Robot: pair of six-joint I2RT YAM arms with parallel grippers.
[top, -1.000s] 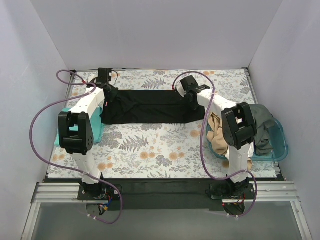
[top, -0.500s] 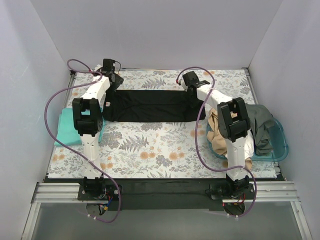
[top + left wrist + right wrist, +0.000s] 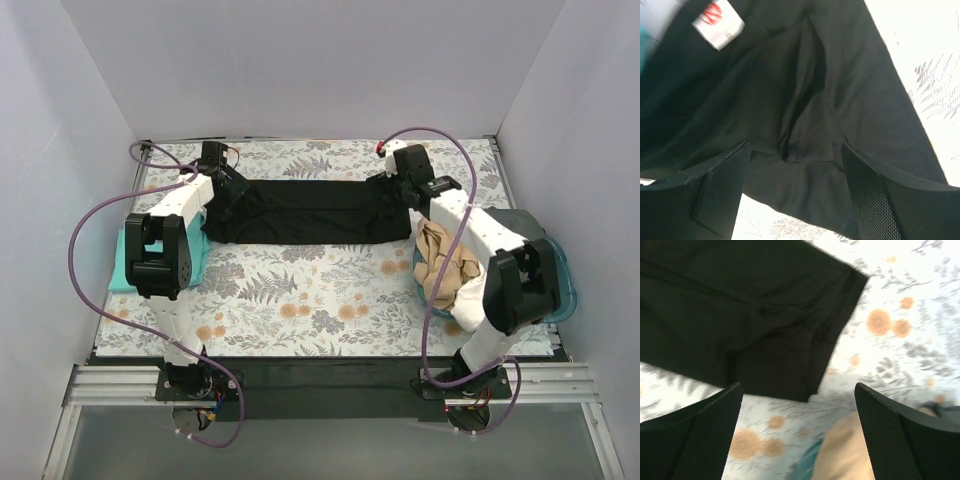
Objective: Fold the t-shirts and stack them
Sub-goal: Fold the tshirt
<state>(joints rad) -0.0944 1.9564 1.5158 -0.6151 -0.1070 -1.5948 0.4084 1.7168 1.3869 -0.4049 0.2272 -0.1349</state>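
Observation:
A black t-shirt (image 3: pixel 305 212) lies folded into a long strip across the back of the table. Its red-white neck label (image 3: pixel 717 22) shows in the left wrist view. My left gripper (image 3: pixel 222 188) hovers open over the strip's left end, and dark cloth (image 3: pixel 805 100) lies flat below the spread fingers (image 3: pixel 722 185). My right gripper (image 3: pixel 398 183) stands open by the strip's right end. Below it lie the shirt's corner (image 3: pixel 755 315) and bare tablecloth, with nothing between the jaws. A folded teal t-shirt (image 3: pixel 120 265) lies at the left edge. Tan (image 3: pixel 445 265), white (image 3: pixel 470 315) and grey (image 3: pixel 522 225) t-shirts sit in the basket.
A translucent teal basket (image 3: pixel 565 290) stands at the right edge, partly under the right arm; its rim (image 3: pixel 807 465) and the tan cloth (image 3: pixel 850 450) show in the right wrist view. The floral tablecloth (image 3: pixel 300 300) covers the table. White walls enclose three sides.
Both grippers have opened and let go of the black t-shirt's ends. The right arm has lifted, and the left arm has shifted near the strip's left end.

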